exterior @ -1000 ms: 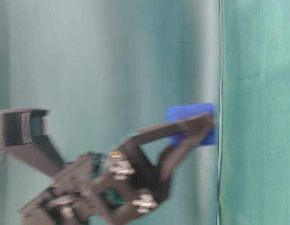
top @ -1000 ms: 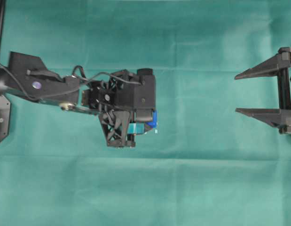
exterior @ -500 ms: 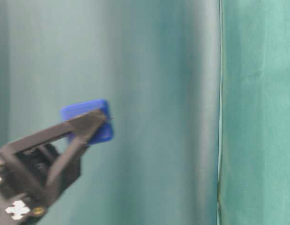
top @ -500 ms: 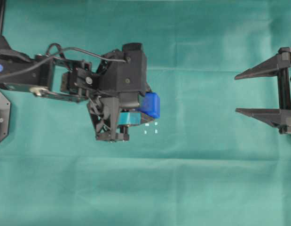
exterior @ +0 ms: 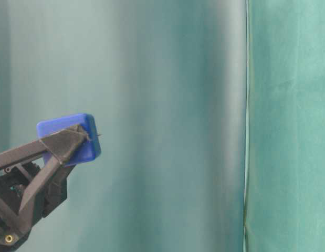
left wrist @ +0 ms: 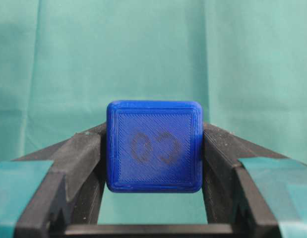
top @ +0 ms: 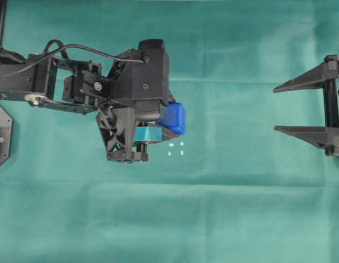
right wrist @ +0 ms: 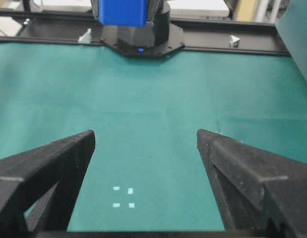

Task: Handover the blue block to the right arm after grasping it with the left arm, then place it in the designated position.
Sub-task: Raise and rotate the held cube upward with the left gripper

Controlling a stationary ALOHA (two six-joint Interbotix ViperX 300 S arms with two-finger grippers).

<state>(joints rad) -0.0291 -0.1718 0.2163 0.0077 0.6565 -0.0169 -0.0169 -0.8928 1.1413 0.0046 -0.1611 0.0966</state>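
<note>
**Blue block up in the left grip, right jaws waiting**

Green cloth (top: 240,219), wrinkled and matte, covers my whole work surface. Over it I have the black left arm (top: 65,93), cables looping along its links, and its teal-banded pointed gripper (left wrist: 154,148) is clamped on the small bright blue rounded-edge cube (left wrist: 154,146), one finger on each side face. I judge the block is held off the cloth so the other side can take it. The all-black right gripper (top: 300,107) sits well apart at the right edge, jaws spread wide and holding nothing, ready to receive. Smallest of all, four tiny white dots (top: 176,149) mark the designated square, just beside the raised cube in the overhead view.
</note>
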